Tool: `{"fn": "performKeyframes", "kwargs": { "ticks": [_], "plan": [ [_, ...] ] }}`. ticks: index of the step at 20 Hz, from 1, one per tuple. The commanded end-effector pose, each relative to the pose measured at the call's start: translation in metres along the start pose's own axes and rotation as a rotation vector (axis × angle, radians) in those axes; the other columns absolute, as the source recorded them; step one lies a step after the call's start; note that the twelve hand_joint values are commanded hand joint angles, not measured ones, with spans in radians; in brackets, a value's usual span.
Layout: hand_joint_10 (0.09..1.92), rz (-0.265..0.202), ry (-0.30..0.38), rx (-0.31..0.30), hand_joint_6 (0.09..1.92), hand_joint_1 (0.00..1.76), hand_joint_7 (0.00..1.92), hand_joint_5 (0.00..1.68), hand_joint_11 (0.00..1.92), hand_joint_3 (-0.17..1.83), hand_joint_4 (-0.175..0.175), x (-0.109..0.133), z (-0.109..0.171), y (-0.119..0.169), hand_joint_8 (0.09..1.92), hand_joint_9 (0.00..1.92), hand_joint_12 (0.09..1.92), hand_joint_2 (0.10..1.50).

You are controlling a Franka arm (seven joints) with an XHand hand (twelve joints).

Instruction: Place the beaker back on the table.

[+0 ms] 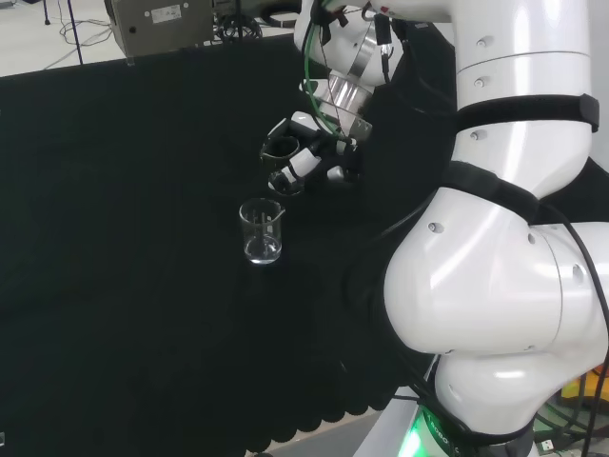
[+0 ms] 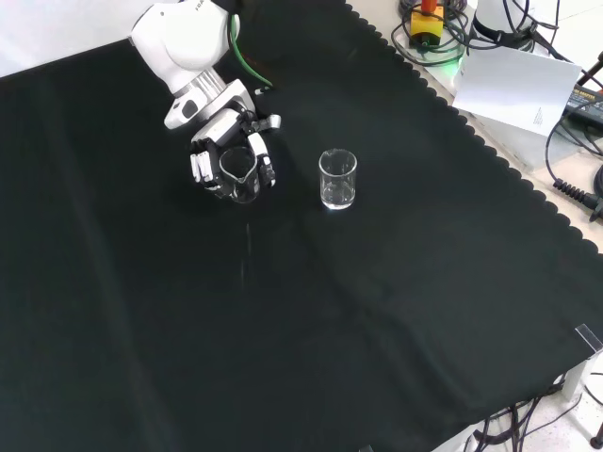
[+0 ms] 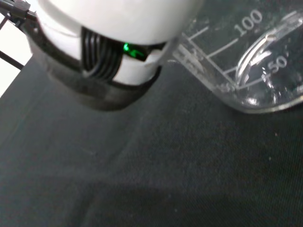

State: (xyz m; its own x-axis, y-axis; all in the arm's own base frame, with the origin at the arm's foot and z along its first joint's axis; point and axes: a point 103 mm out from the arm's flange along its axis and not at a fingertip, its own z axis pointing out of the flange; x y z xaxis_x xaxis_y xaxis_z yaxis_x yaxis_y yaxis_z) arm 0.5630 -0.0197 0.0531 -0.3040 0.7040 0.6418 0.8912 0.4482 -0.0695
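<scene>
Reaching down from the top of the front view, the arm is angling its wrist toward the black cloth (image 2: pixel 396 311), and the hand (image 2: pixel 231 155) is hanging just above it with its fingers (image 2: pixel 200 168) curled round a clear glass beaker (image 2: pixel 239 172) — the rim is showing as a dark ring between the black and white fingertips. In the head view the hand (image 1: pixel 306 152) is sitting to the left of the big white links (image 1: pixel 504 238), with the held beaker (image 1: pixel 282 152) tipped a little rather than upright. A second beaker (image 2: pixel 338 179) is standing upright on the cloth, apart from the hand — right of it in the front view, nearer the camera in the head view (image 1: pixel 262 231). Close up from the wrist, a beaker (image 3: pixel 246 61) with printed graduation marks is showing against the cloth.
</scene>
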Motion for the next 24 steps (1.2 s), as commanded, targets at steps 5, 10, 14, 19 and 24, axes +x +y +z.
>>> {"fn": "performKeyframes", "kwargs": {
  "ticks": [5,10,14,19,24],
  "plan": [
    [0.09,0.01,-0.022,0.017,0.86,1.09,0.5,0.55,0.35,0.69,-0.041,0.005,-0.004,-0.01,0.73,0.89,1.34,0.5],
    [0.09,0.016,-0.034,0.072,0.66,1.02,0.34,0.35,0.17,0.63,-0.052,0.012,-0.011,-0.011,0.73,0.75,1.41,0.49],
    [0.09,0.027,-0.068,0.124,0.42,0.96,0.22,0.32,0.05,0.55,-0.049,0.022,-0.016,-0.01,0.73,0.64,1.45,0.51],
    [0.09,0.052,-0.12,0.076,0.19,0.89,0.09,0.3,0.0,0.43,-0.048,0.048,-0.048,-0.024,0.7,0.46,1.39,0.54],
    [0.09,0.098,-0.19,0.017,0.12,0.86,0.06,0.3,0.0,0.39,-0.048,0.091,-0.092,-0.059,0.69,0.43,1.36,0.56]
  ]
}}
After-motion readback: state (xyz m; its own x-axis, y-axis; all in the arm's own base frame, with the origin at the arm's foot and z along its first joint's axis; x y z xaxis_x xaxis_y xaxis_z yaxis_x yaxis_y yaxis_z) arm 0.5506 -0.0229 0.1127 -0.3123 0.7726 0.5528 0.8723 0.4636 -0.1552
